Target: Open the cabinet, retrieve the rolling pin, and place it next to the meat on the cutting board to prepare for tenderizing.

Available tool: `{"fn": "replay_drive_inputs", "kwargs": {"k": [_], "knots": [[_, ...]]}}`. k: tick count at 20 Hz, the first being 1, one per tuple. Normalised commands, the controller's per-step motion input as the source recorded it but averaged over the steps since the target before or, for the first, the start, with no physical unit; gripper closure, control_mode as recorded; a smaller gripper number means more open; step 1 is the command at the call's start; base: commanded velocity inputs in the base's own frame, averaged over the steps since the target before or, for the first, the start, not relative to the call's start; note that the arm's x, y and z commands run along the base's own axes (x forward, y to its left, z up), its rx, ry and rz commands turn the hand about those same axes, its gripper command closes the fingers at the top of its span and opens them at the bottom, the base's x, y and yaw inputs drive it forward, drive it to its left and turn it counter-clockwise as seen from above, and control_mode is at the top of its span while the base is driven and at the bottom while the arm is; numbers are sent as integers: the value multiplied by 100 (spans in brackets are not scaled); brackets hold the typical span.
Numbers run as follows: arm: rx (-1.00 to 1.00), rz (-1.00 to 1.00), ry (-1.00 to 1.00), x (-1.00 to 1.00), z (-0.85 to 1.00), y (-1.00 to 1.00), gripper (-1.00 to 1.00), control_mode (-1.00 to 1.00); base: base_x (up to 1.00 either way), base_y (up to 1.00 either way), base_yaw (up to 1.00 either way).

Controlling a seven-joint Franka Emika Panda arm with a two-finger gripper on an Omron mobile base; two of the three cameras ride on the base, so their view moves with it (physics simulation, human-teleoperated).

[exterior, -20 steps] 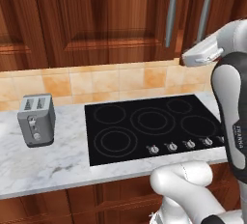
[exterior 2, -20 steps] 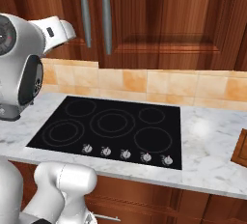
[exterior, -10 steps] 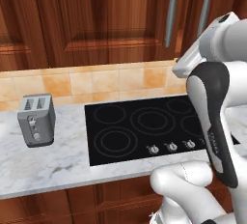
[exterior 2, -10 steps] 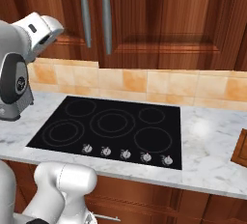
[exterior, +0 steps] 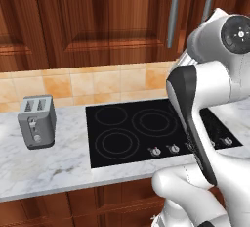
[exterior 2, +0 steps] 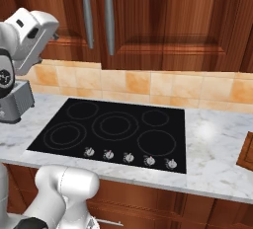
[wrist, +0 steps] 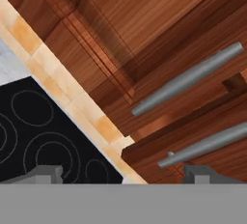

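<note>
The cabinet (exterior 2: 148,20) is the dark reddish-brown wall unit above the counter, and both doors are closed. Its two long grey bar handles (exterior 2: 88,16) (exterior: 173,15) hang side by side. In the hand view these handles (wrist: 188,78) run diagonally ahead of my gripper (wrist: 123,175), which is open with nothing between its fingertips (wrist: 43,172). My white hand (exterior 2: 34,33) hovers left of the handles, apart from them. A corner of the cutting board (exterior 2: 246,151) shows at the far right of the counter. The rolling pin and the meat are out of view.
A black glass stovetop (exterior 2: 113,129) with a row of knobs lies in the marble counter (exterior 2: 217,149). A grey toaster (exterior: 36,121) stands at the left end. A tan tile backsplash (exterior: 97,81) runs under the cabinet. My own arm (exterior: 205,103) blocks the right of the left base view.
My arm has swung, with its upper link now crossing in front of the stovetop in the left base view. The hand has drifted left and slightly down. The jaws stay open.
</note>
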Motion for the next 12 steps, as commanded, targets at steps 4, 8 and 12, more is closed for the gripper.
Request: {"fn": "replay_drive_inputs", "kwargs": {"k": [4,8,12], "knots": [[-18,-16,0,12,0,-3,-100,-100,0,0,0],[-15,-10,0,16,0,-9,-100,-100,0,0,0],[-16,-6,0,0,0,-22,-100,-100,0,0,0]]}}
